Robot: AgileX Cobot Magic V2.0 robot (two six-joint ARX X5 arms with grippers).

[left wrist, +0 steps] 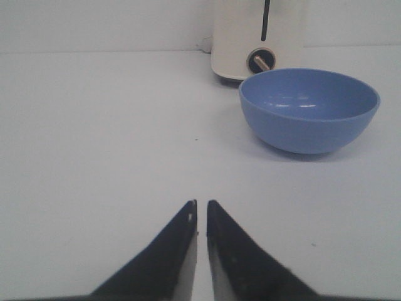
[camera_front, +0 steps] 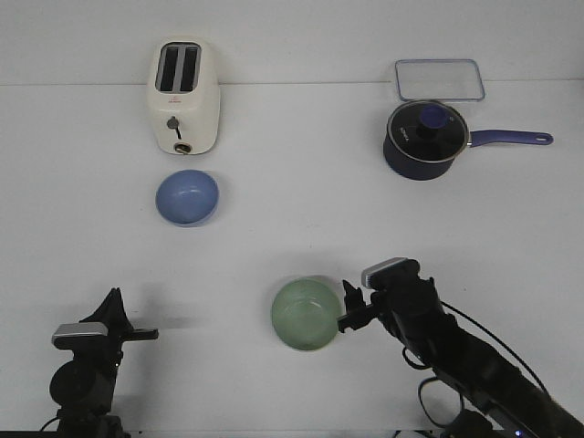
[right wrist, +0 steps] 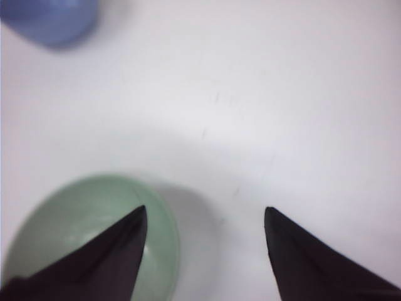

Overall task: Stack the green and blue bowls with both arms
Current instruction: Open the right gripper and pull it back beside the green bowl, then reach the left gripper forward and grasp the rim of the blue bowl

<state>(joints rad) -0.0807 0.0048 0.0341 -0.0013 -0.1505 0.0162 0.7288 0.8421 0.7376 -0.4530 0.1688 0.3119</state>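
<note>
The pale green bowl [camera_front: 307, 315] sits upright on the white table, near the front middle. My right gripper [camera_front: 348, 306] is open at its right rim; in the right wrist view one finger is over the green bowl [right wrist: 75, 232] and the other is outside it, gripper [right wrist: 205, 213]. The blue bowl [camera_front: 187, 197] stands upright further back on the left, in front of the toaster, and shows in the left wrist view [left wrist: 309, 110]. My left gripper [camera_front: 146, 335] is shut and empty, low at the front left, well short of the blue bowl [right wrist: 50, 19]; in its wrist view the gripper [left wrist: 201, 204] points over bare table.
A cream toaster [camera_front: 183, 96] stands at the back left, just behind the blue bowl. A dark navy saucepan [camera_front: 422, 139] with glass lid and long handle stands at the back right, with a clear lidded container [camera_front: 439, 78] behind it.
</note>
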